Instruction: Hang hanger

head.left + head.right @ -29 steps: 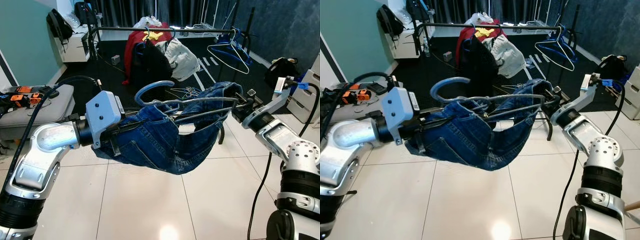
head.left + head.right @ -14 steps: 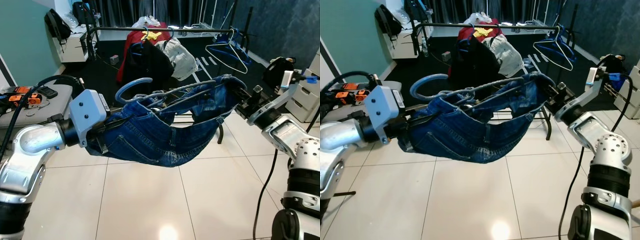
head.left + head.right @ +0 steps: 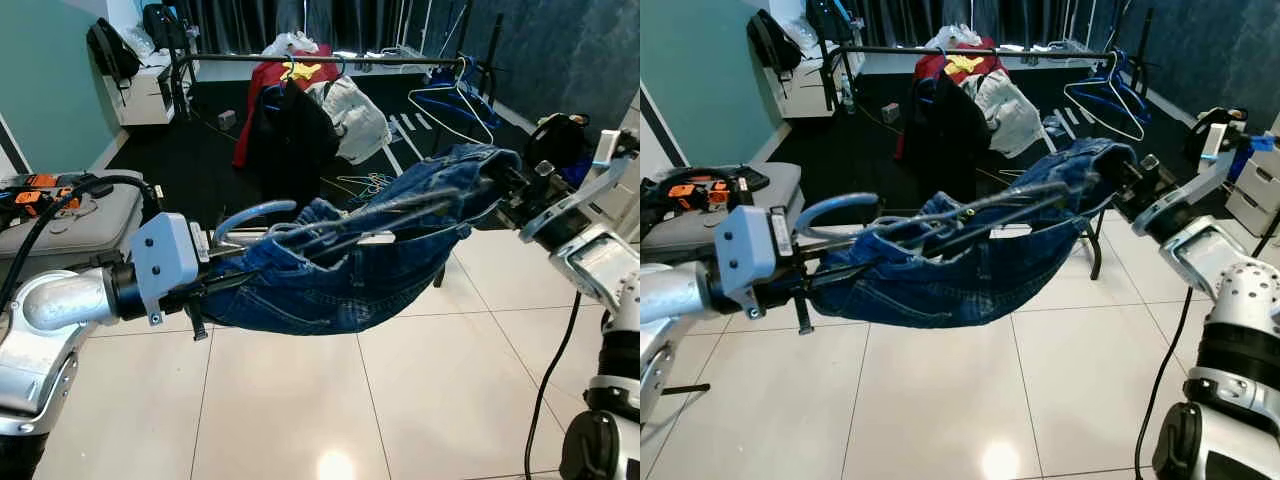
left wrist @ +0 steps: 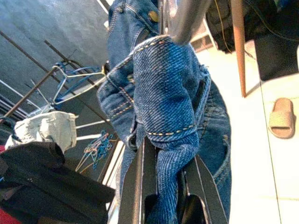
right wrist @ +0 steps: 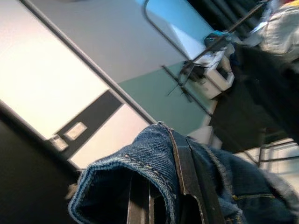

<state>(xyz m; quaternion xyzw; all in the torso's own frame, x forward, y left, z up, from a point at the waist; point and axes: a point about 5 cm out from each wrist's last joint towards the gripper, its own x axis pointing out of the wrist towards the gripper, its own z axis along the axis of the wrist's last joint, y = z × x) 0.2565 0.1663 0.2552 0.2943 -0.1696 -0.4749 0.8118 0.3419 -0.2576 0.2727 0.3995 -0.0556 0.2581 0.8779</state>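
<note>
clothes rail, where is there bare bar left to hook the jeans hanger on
The clothes rail looks bare between its left post and the red and black garments, and perhaps briefly between the pale garment and the blue hangers. The middle is crowded. Both grippers, left gripper and right gripper, hold the jeans.

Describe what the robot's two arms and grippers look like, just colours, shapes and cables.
Both arms are silver metal with rounded joint housings and black ribbed rings. The left arm ends in a boxy pale grey wrist block with small screws, and a thick black cable arches over it. The right arm has a white wrist bracket and a thin black cable hanging alongside. Each gripper has long, flat black fingers.
</note>
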